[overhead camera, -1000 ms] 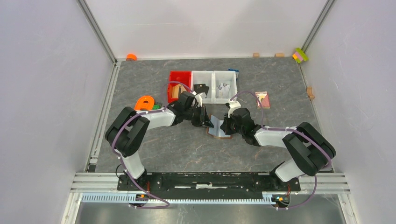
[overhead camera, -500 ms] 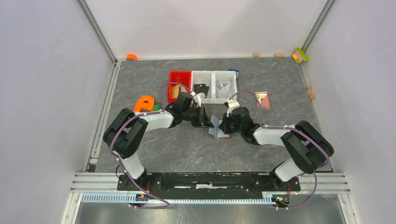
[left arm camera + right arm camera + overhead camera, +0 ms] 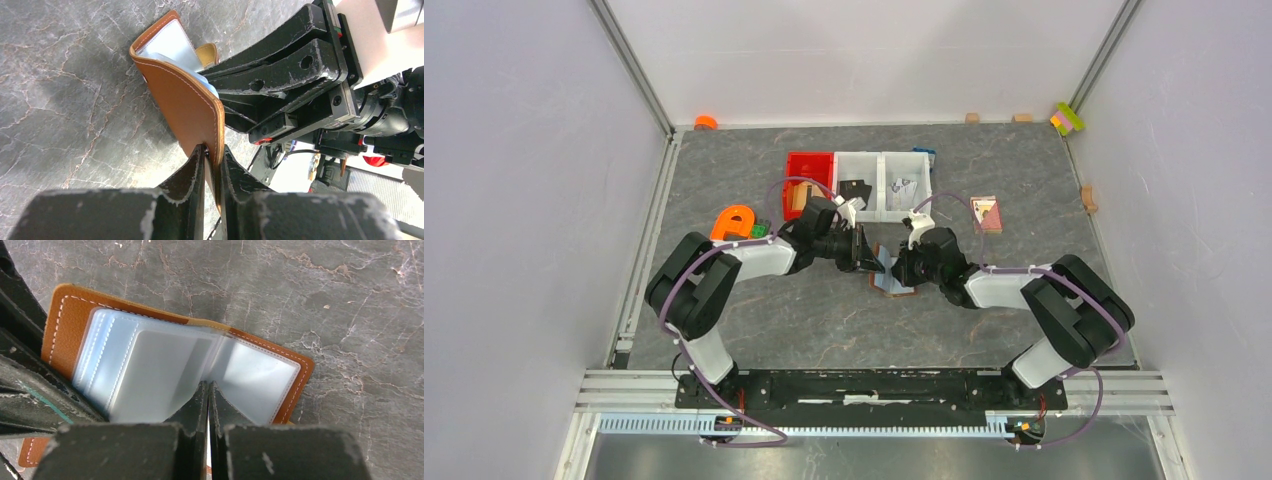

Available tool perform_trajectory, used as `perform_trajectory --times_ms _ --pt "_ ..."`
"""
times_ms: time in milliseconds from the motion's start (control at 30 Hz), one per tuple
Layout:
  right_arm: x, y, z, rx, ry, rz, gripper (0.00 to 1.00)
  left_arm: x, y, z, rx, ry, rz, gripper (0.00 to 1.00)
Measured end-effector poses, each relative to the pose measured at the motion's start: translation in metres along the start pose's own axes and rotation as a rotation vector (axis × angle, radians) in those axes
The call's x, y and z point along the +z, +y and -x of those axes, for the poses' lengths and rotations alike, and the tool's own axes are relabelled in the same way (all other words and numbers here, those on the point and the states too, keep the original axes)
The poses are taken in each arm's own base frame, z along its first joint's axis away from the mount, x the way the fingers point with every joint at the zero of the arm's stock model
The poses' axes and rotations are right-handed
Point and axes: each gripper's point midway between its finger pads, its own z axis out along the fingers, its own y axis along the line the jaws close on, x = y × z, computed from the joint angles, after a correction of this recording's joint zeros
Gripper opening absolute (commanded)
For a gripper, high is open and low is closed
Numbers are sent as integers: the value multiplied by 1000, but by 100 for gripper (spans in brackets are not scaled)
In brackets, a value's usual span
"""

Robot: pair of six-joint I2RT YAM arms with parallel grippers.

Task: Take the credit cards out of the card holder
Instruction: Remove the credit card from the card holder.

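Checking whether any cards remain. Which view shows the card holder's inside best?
Right wrist: the card holder is open, its pale sleeves spread facing the lens. Left wrist shows mostly its brown outer cover, pinched by the left gripper. Top external shows it tiny and partly hidden.

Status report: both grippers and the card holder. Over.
Left gripper shut on card holder. Right gripper shut at its plastic sleeves. Holder open, nothing blocking.

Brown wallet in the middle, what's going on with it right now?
Both arms are working on the card holder on the table. The left fingers pinch its brown cover, holding it open and raised. The right fingers are shut, tips at the clear sleeves inside. No card shows as pulled out yet.
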Motion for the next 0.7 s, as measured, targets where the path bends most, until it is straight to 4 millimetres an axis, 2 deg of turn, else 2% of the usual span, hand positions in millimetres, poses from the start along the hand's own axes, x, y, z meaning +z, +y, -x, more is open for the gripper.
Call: perform_trajectory --times_ms 433,700 --pt "4 10 -1 10 11 62 0 1 -8 -3 -6 2 -47 16" --pt "4 11 0 10 7 67 0 2 -10 -3 -14 9 -60 11"
